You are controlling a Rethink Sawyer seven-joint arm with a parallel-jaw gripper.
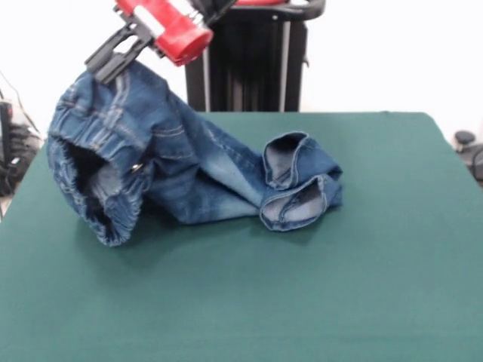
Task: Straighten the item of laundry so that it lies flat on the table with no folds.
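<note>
The item of laundry (181, 170), a small pair of blue denim jeans, is half lifted off the green table (317, 294). Its elastic waistband end hangs open at the left, raised above the cloth. The legs trail right and lie bunched on the table, with both cuffs (296, 188) curled open side by side. My gripper (112, 64), black on a red wrist, comes in at the top left. It is shut on the jeans' upper waistband edge, holding that end up.
A black pedestal (253, 60) rises behind the table's far edge. Dark cables and gear (11, 143) sit off the left side. A small dark object (469, 147) lies beyond the right edge.
</note>
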